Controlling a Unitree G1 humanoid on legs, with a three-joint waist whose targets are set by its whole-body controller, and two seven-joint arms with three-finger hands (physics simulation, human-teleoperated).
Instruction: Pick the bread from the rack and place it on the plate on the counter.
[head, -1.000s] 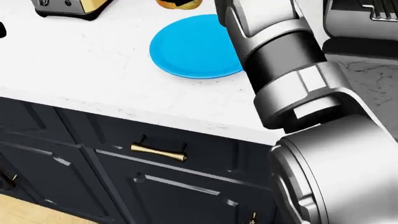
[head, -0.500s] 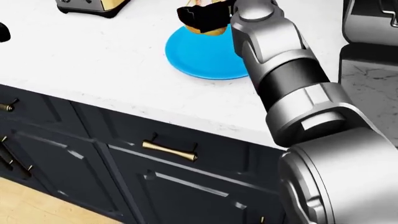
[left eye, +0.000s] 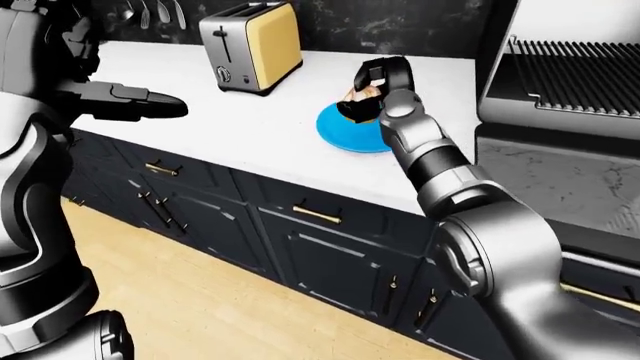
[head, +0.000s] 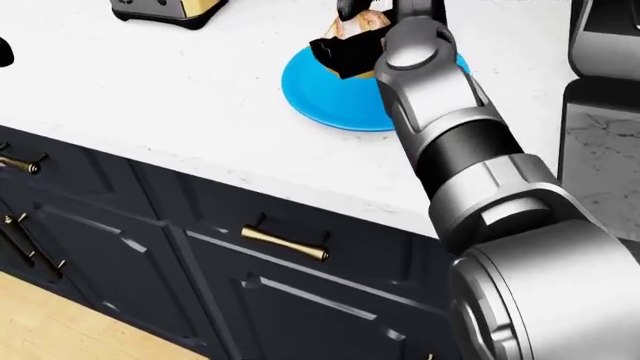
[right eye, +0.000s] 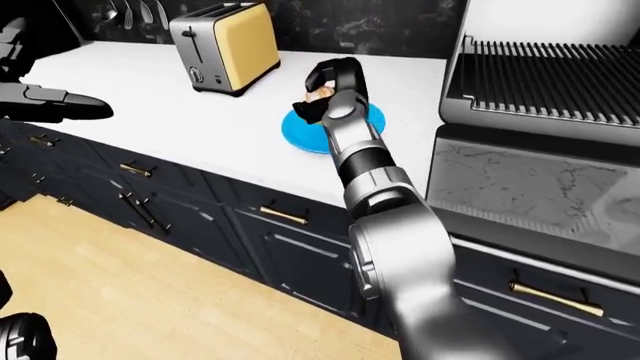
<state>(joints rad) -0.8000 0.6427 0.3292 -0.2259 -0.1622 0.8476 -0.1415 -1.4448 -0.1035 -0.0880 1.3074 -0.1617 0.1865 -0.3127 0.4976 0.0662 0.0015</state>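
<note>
- Right hand (left eye: 375, 79) fingers are wrapping the bread (left eye: 362, 95), hanging just above the blue plate (left eye: 345, 129) on the bench (left eye: 250, 124).
- Bread is looking light, soft, crushable; side grip suits.
- Left hand (left eye: 135, 105) is hovering with fingers extended, empty.

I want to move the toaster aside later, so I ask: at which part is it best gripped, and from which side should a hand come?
Probably across its narrow width near the top, coming from above. The toaster stands upright on the counter; its two broad yellow faces are flat and parallel, so the fingers could press on them. The silver end with the lever and knob is less even.
</note>
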